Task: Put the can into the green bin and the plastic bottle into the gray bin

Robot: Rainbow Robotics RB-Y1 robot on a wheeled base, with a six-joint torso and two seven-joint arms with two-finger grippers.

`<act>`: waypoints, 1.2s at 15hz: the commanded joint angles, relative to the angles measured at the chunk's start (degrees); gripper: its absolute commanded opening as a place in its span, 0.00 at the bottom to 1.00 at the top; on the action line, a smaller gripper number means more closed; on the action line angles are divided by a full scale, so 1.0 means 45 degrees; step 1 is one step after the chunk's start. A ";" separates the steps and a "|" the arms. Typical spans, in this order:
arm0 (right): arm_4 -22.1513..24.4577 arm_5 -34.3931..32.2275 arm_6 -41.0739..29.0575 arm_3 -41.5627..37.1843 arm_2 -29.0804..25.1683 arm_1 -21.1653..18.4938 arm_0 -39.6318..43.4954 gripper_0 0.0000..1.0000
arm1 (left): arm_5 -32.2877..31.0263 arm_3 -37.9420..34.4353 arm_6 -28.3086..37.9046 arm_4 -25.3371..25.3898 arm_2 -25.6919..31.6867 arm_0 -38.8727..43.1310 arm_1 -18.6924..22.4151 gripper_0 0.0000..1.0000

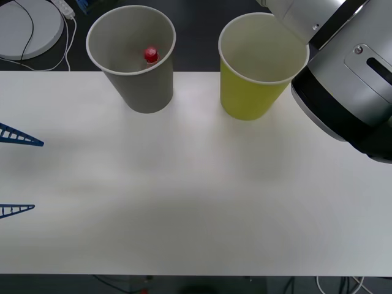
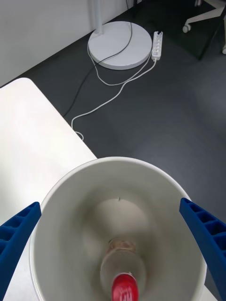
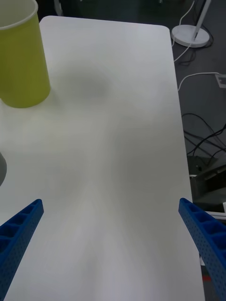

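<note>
The gray bin (image 1: 138,58) stands at the back left of the white table (image 1: 196,202). The plastic bottle (image 2: 123,261) stands upright inside it, and its red cap (image 1: 150,55) shows over the rim. Right of it is the green bin (image 1: 257,67), also seen beyond the left fingers (image 3: 21,61). The can is out of view. My right gripper (image 2: 109,202) is open, above the gray bin (image 2: 70,211), looking down into it with nothing held. Its arm (image 1: 343,79) crosses the back right. At the table's left edge my left gripper (image 1: 38,176) is open and holds nothing.
Beyond the table's far edge, on the dark floor, lie a white round stand base (image 1: 27,27), cables and a power strip (image 2: 157,44). A wide bare stretch of table lies in front of both bins.
</note>
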 commanded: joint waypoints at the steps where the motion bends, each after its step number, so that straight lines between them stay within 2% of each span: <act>1: -0.0060 -0.0001 0.0004 -0.0005 0.0004 0.0000 0.0002 1.00 | 0.0000 0.0000 0.0000 0.0000 0.0000 0.0000 0.0000 1.00; 5: -0.0119 -0.0020 0.0024 -0.0005 0.0004 -0.0058 0.0022 1.00 | 0.0000 0.0000 0.0000 0.0000 0.0000 0.0000 0.0000 1.00; 9: -0.1174 -0.0098 0.0824 -0.0513 0.0004 -0.0742 0.0451 1.00 | 0.0000 0.0000 0.0000 0.0000 0.0000 0.0000 0.0000 1.00; 13: -0.1291 -0.1016 0.0805 -0.2974 0.0004 -0.2090 0.1330 1.00 | 0.0000 0.0000 0.0000 0.0000 0.0000 0.0000 0.0000 1.00; 18: -0.1857 -0.1075 0.0805 -0.6118 0.0004 -0.3965 0.2854 1.00 | 0.0000 0.0000 0.0000 0.0000 0.0000 0.0000 0.0000 1.00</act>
